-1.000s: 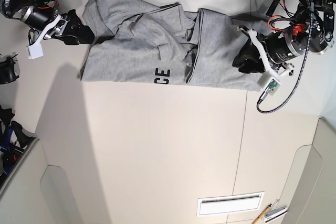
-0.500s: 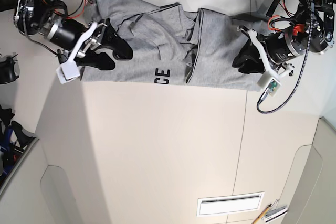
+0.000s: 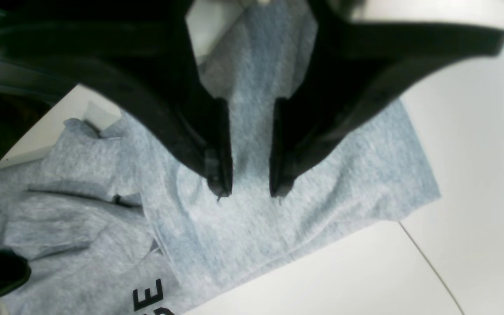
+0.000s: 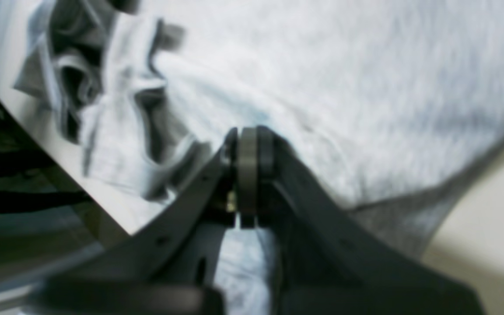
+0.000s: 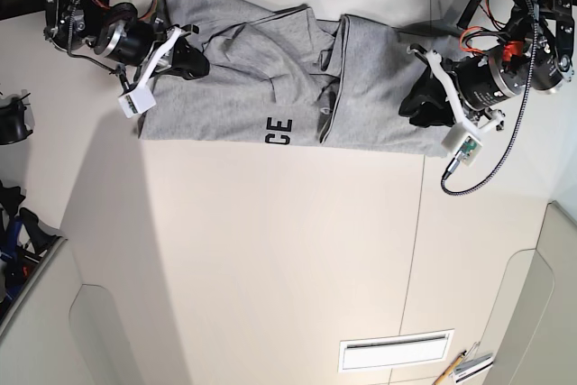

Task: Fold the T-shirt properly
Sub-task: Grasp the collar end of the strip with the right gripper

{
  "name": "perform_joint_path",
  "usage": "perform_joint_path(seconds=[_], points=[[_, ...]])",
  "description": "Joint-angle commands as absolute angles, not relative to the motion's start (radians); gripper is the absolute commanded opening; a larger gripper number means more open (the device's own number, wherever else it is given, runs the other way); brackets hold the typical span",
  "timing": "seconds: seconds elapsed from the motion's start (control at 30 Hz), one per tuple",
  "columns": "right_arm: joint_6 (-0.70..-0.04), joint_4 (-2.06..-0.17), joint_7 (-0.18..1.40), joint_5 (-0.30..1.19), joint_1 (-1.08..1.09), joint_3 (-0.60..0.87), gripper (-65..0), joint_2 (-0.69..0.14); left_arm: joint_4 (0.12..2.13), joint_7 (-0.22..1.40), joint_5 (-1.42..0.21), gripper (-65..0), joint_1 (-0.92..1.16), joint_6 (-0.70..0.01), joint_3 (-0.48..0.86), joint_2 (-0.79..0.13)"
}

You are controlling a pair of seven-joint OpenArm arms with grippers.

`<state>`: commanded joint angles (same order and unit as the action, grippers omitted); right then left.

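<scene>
T-shirt (image 5: 270, 87) is lying across the far edge of the table (image 5: 288, 250) in the base view, heather-grey knit, partly folded into a rough band with creases bunching near the middle and black block letters "CE" showing at its near edge. One vertical fold seam is running just right of centre there. Left gripper (image 3: 245, 192) is sitting over the shirt's end on the base view's right; its black jaws are standing slightly apart with a strip of flat fabric showing between the tips, nothing pinched, tips looking down at or touching the cloth, can't tell which. Right gripper (image 4: 247, 144) is at the other end, near the crumpled sleeve area; its wrist view is blurred, jaws are reading as closed together, pressing at the fabric, but whether cloth is actually caught between them I can't tell. Table is showing as a smooth matte cream surface with a thin seam line running across it (image 5: 413, 250). Beyond its far edge the background is going dark. A white slotted plate (image 5: 395, 350) is sitting at the table's near side, pencil-like items (image 5: 460, 367) just beside it. A black braided cable (image 5: 491, 164) is looping off the left arm.
</scene>
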<state>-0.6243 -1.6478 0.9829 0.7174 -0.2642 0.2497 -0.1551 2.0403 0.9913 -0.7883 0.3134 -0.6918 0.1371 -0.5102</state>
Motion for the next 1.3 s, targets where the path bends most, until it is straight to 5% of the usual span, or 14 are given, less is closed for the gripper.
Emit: perform_joint_path(seconds=[0.43,0.6,0.67,0.87,1.3], points=[[-0.625,-1.792,1.097,1.019,-0.264,0.413,-57.0,-0.154,2.040,0.991,-0.788,-49.1,0.313,-0.692,0.137,-0.510],[-0.623,-1.842,1.096,1.004,-0.264,0.571,-28.2,-0.160,2.040,0.991,-0.788,-49.1,0.313,-0.692,0.137,-0.510],[-0.613,-1.828,1.092,0.991,-0.269,0.605,-22.8,-0.179,2.040,0.991,-0.789,-49.0,0.313,-0.692,0.137,-0.510],[-0.611,-1.634,1.077,1.019,-0.283,0.609,-22.8,-0.258,2.040,0.991,-0.788,-49.0,0.313,-0.692,0.137,-0.510],[-0.644,-1.451,1.164,1.174,-0.280,0.459,-22.8,-0.221,2.040,0.991,-0.789,-48.9,0.313,-0.691,0.137,-0.510]])
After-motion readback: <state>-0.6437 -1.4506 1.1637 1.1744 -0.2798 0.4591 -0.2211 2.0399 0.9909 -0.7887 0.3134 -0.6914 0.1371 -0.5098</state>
